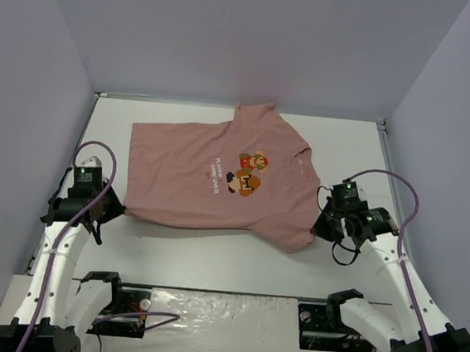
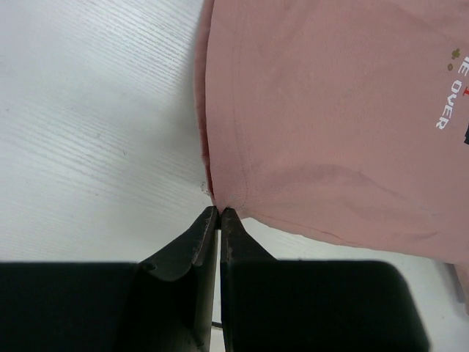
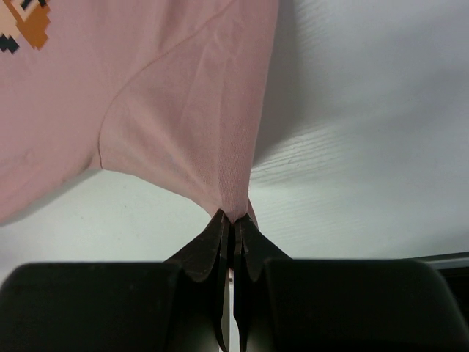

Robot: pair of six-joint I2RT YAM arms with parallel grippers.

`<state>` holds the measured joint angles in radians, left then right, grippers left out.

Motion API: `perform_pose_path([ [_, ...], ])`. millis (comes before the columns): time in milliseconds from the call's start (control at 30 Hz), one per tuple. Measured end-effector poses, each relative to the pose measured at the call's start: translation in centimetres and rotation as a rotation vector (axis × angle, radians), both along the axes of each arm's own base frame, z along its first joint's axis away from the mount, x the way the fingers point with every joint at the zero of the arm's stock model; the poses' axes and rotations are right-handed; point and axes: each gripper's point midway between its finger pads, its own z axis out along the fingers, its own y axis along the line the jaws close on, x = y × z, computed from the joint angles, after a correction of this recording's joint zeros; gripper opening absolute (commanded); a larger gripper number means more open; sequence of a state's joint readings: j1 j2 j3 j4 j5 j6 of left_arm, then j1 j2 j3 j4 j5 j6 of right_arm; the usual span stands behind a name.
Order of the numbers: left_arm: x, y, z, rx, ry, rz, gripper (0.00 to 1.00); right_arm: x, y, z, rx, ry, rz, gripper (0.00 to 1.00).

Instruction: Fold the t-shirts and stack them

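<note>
One dusty-pink t-shirt [image 1: 193, 180] lies spread on the white table [image 1: 211, 253], chest graphic [image 1: 249, 174] up, hem to the left and neck to the right. My left gripper [image 1: 122, 212] is shut on the near hem corner; in the left wrist view the closed tips [image 2: 219, 210] pinch the t-shirt [image 2: 330, 110] well above the table. My right gripper [image 1: 315, 231] is shut on the near sleeve's tip. The right wrist view shows its fingertips [image 3: 234, 218] closed on the t-shirt [image 3: 168, 88], which rises in a taut cone with its shadow on the table.
Lilac walls [image 1: 44, 83] enclose the table on the left, back and right. Purple cables [image 1: 407, 201] loop beside both arms. The arm bases [image 1: 123, 302] sit along the near edge. Bare table shows in front of the shirt and at both sides.
</note>
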<state>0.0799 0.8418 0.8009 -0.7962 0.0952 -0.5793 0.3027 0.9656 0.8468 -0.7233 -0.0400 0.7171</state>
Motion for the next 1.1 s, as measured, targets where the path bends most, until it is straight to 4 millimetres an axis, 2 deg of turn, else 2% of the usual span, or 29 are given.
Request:
perform_pose_path([
  [67, -0.1, 0.2, -0.1, 0.005, 0.005, 0.010, 0.00, 0.6, -0.2, 0.7, -0.024, 0.004, 0.005, 0.00],
  [233, -0.2, 0.6, -0.4, 0.000, 0.018, 0.059, 0.00, 4.7, 0.0, 3.2, -0.089, -0.037, 0.042, 0.00],
  [333, -0.5, 0.8, -1.3, -0.009, 0.041, 0.089, 0.00, 6.5, 0.2, 3.6, -0.123, -0.038, 0.073, 0.00],
  [700, -1.3, 1.4, -3.6, -0.035, 0.120, 0.187, 0.00, 12.1, 0.3, 2.5, -0.199, 0.014, 0.159, 0.00],
  [900, -0.2, 2.7, -4.6, -0.052, 0.144, 0.255, 0.00, 16.9, -0.3, 3.3, -0.208, -0.019, 0.157, 0.00],
  [1100, 1.7, 3.2, -6.0, -0.067, 0.162, 0.278, 0.00, 20.3, 0.3, 2.8, -0.207, -0.025, 0.174, 0.00],
])
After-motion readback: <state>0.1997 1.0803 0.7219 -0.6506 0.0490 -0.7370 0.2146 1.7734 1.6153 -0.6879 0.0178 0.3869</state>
